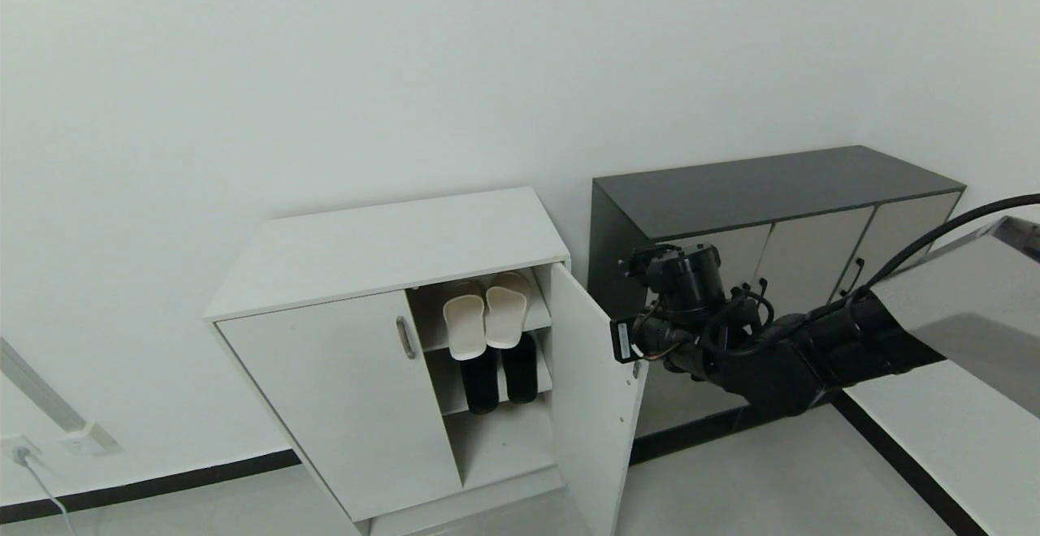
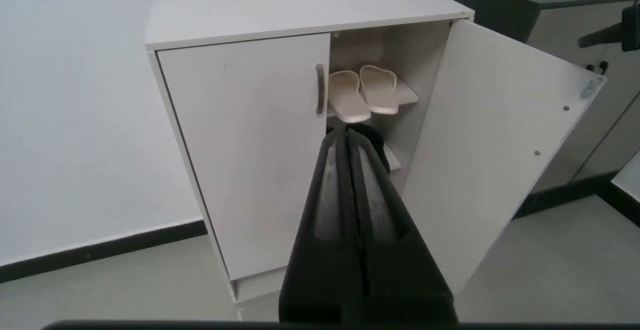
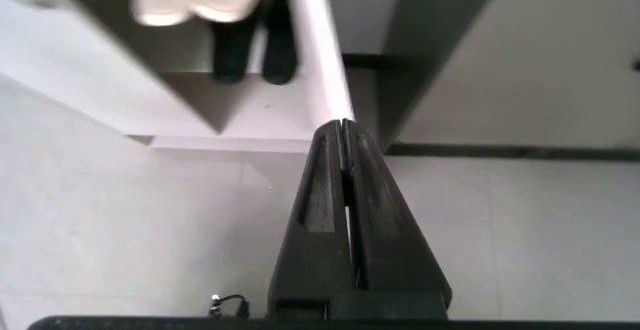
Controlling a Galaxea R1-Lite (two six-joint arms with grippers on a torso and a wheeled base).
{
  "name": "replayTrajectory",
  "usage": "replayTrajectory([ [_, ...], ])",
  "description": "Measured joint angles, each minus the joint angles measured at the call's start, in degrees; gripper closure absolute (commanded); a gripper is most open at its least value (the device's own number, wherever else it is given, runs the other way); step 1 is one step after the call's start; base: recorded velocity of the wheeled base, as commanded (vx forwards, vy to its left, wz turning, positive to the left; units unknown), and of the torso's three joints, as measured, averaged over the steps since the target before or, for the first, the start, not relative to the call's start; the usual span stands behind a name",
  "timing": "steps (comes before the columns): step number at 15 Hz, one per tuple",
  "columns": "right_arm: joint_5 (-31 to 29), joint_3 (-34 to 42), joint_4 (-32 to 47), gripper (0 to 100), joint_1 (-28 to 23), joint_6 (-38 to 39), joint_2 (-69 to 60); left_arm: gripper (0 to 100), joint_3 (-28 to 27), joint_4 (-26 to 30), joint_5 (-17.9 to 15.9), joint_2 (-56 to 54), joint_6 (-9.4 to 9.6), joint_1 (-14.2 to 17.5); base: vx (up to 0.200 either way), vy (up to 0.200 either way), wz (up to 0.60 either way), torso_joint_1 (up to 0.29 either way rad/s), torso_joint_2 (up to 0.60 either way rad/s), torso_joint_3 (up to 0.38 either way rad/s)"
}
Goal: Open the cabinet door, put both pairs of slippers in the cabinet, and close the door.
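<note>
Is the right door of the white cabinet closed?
No, the right door stands swung open, with beige slippers and black slippers visible inside.

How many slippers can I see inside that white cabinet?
4. A cream pair sits side by side on the upper shelf, a black pair on the shelf below. The closed left door could hide more.

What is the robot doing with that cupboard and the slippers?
It is putting slippers away. Both pairs are already in the white cabinet: the cream slippers on the upper shelf, the black slippers on the shelf below. The right door stands open. The right pincer, shut and empty, is by that door's edge, probably ready to push it closed. The left pincer is shut and empty too.
</note>
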Motion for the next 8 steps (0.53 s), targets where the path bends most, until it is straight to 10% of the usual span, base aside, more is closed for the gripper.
replayTrajectory([
  [8,1.76,6.03,-3.17,100,0.96,-2.43,-4.49,100,0.00,0.00,0.02,0.00,0.02,0.02,0.000,0.000,0.00,0.000,0.00,0.000],
])
